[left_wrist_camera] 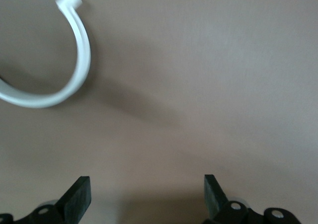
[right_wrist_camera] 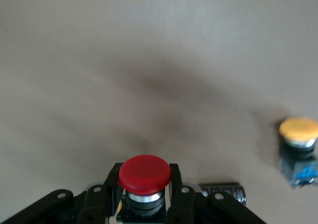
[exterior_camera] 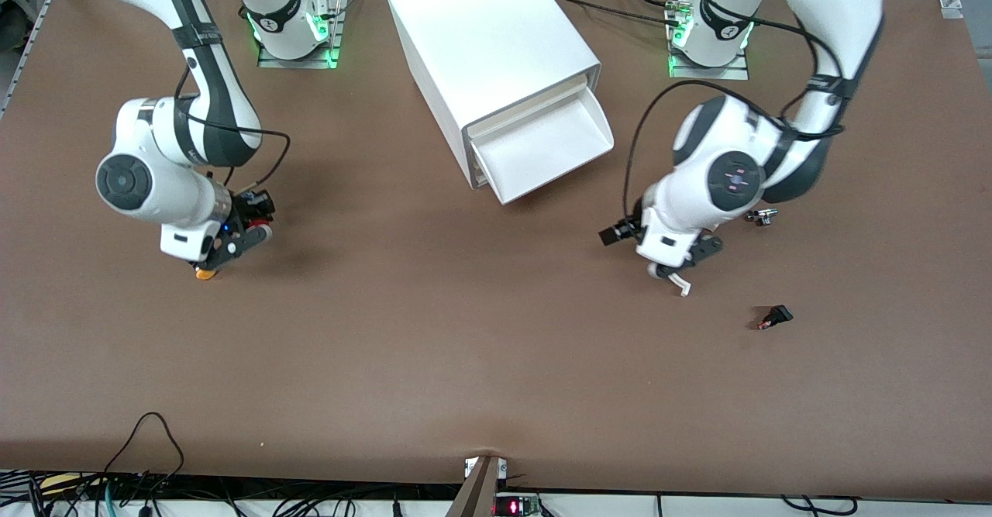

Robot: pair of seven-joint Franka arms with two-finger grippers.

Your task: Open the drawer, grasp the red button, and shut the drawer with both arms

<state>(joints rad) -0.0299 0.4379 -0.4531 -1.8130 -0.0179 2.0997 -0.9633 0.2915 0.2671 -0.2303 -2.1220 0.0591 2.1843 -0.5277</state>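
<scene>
The drawer (exterior_camera: 546, 149) of the white cabinet (exterior_camera: 488, 44) stands pulled open and looks empty. My right gripper (exterior_camera: 249, 236) is shut on the red-capped button (right_wrist_camera: 144, 173), holding it well above the table toward the right arm's end. In the right wrist view, the right gripper (right_wrist_camera: 144, 180) has a finger on each side of the button's body. My left gripper (exterior_camera: 682, 265) hangs well above the table toward the left arm's end. In the left wrist view, the left gripper (left_wrist_camera: 146, 196) is open and empty.
An orange-yellow button (exterior_camera: 205, 273) stands on the table beside the right gripper and also shows in the right wrist view (right_wrist_camera: 298, 129). A white curved hook (left_wrist_camera: 74, 75) lies by the left gripper. Two small dark parts (exterior_camera: 775, 317) (exterior_camera: 762, 216) lie toward the left arm's end.
</scene>
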